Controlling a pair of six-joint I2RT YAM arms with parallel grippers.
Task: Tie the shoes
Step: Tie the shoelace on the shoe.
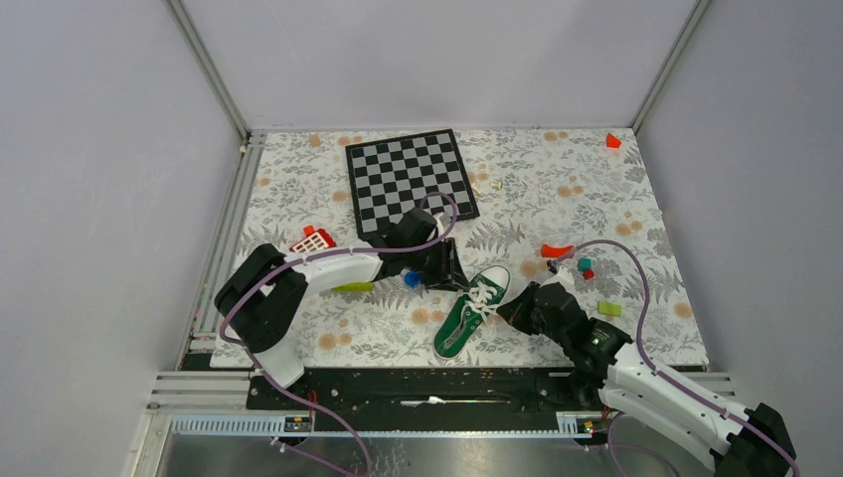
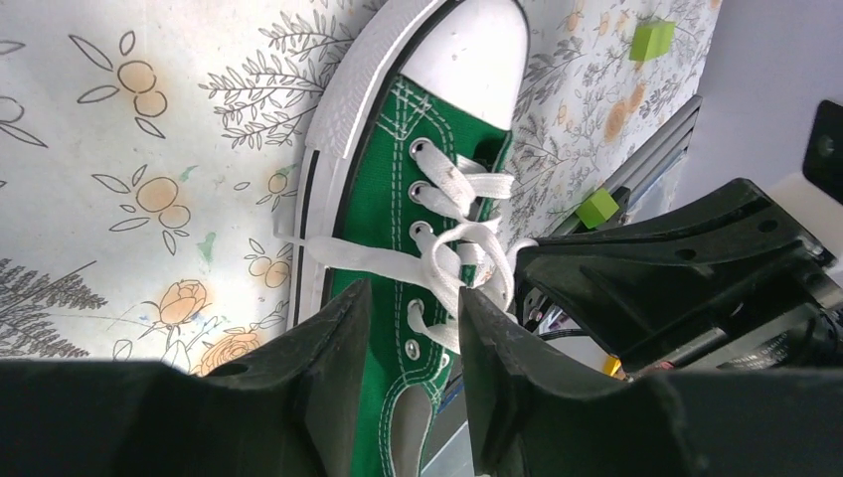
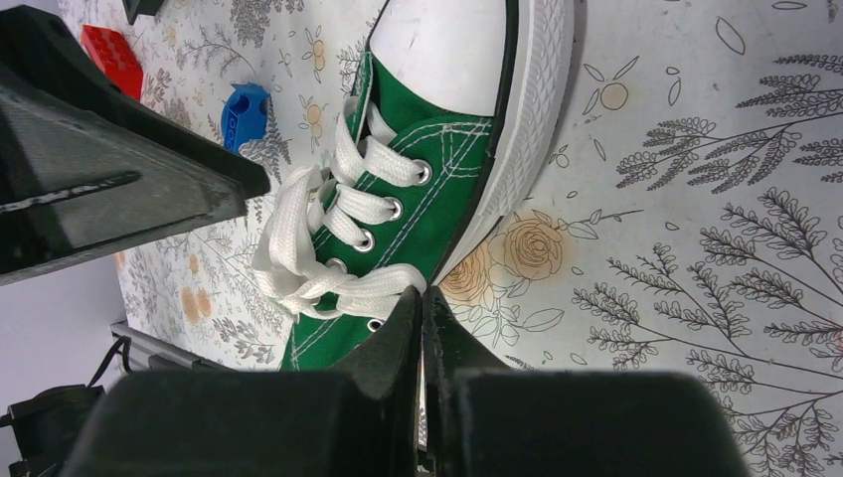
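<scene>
So the green sneaker (image 1: 469,316) is parked on the flowery table (image 1: 616,209), near the front edge and about mid-way across, toe cap pointed far-right. The right gripper (image 3: 422,303) is seen squeezed tight on a strand of white lace (image 3: 348,283) at the shoe's right side. The left gripper (image 2: 410,318) is held over the eyelets, fingers a narrow gap apart, nothing gripped. A blue block (image 3: 242,111) is spotted just left of the shoe.

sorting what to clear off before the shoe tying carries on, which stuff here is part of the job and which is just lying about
Part of the job:
green sneaker
white laces
left gripper, open over the laces
right gripper, shut on one lace

Just lying about:
chessboard
blue block
lime block
red block in the far corner
red-and-white piece
</scene>
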